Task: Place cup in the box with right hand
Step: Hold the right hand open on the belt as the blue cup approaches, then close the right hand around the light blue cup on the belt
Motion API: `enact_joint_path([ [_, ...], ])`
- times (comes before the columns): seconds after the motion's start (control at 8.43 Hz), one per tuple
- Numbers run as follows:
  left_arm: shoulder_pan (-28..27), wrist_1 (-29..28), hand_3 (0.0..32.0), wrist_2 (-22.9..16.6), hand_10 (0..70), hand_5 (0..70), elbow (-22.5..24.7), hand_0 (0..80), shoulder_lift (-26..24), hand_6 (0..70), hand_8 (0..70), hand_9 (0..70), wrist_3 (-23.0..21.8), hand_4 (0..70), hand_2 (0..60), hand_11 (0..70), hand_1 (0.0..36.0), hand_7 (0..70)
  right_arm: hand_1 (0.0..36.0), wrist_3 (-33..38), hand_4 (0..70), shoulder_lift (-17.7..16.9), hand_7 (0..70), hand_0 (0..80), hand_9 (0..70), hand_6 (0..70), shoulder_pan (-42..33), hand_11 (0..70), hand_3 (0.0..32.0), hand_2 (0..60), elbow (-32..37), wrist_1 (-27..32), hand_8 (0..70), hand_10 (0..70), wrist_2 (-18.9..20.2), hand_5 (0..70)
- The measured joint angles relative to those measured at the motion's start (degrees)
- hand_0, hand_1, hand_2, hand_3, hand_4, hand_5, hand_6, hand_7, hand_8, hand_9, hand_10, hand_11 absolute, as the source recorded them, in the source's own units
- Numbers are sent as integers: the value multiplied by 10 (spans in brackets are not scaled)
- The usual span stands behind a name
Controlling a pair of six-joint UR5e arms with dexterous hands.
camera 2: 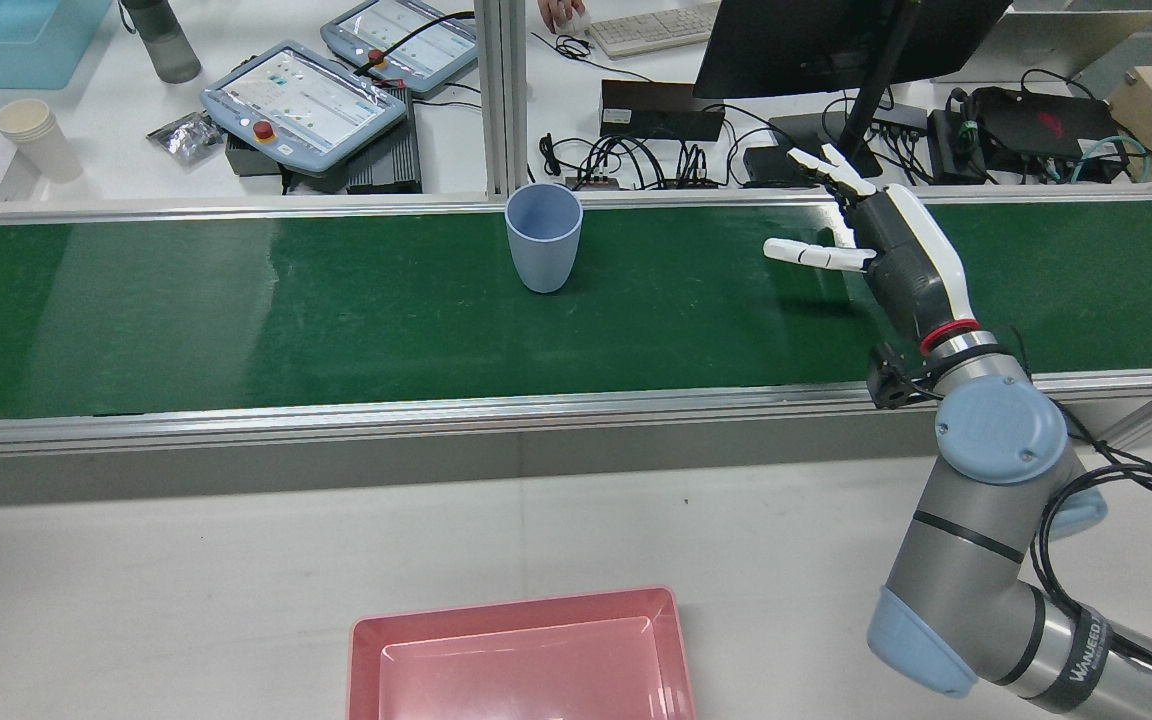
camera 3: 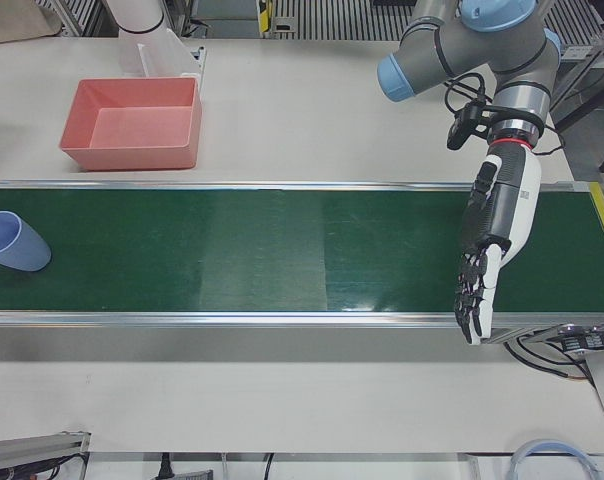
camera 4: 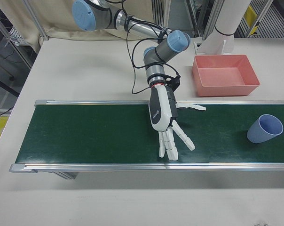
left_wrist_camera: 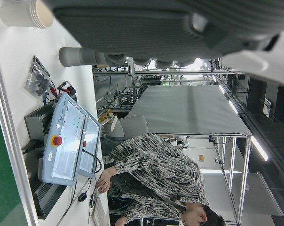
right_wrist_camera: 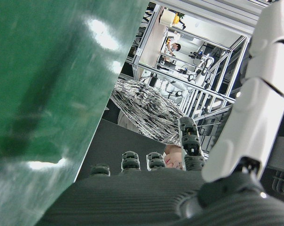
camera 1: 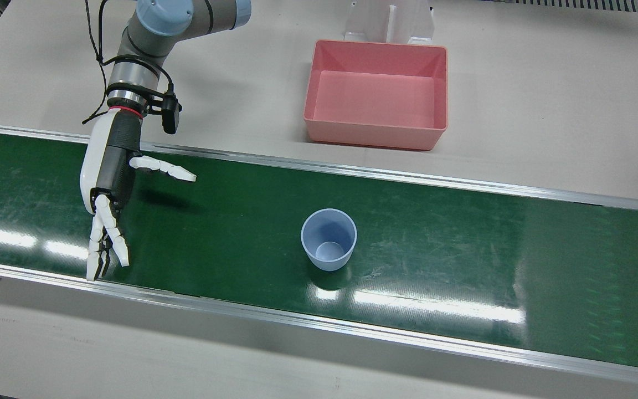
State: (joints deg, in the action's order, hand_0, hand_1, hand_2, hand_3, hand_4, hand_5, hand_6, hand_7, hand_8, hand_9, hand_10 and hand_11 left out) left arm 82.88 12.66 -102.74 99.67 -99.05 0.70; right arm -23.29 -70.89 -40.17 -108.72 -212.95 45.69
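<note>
One blue cup [camera 1: 328,239], upright on green conveyor belt [camera 1: 463,249]; pink box [camera 1: 377,94] empty; right hand [camera 1: 109,183] spread, holding nothing, well apart from cup.

Both arms are built of matte grey tubes with pale blue caps at the joints, and the right arm [camera 2: 976,560] carries white lettering on a black band near its base, partly readable in the rear view. A thin black cable [camera 1: 93,39] loops loosely along it down to the wrist, where a polished metal collar and a thin red ring meet the right hand [camera 1: 107,166]. A small black camera block [camera 1: 170,113] juts from that wrist. The hand has a white shell over a ribbed dark grey palm, and its fingers [camera 1: 109,235] are white segments with dark joints. The left hand [camera 3: 494,225] looks the same, with black-padded undersides showing.
</note>
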Motion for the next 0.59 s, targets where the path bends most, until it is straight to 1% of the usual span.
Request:
enact_joint_path([
  [0.12,0,0,0,0,0,0,0,0,0,0,0,0,0,0,0,0,0,0,145,0,0,0,92,456,68,22,0,0,62,136,0,0,39,0,0,42],
  [0.24,0,0,0,0,0,0,0,0,0,0,0,0,0,0,0,0,0,0,143,0,0,0,92,453,69,22,0,0,60,145,0,0,40,0,0,42],
  [0.59,0,0,0,0,0,0,0,0,0,0,0,0,0,0,0,0,0,0,143,-1,0,0,97,451,71,23,0,0,54,150,0,0,41,0,0,41],
])
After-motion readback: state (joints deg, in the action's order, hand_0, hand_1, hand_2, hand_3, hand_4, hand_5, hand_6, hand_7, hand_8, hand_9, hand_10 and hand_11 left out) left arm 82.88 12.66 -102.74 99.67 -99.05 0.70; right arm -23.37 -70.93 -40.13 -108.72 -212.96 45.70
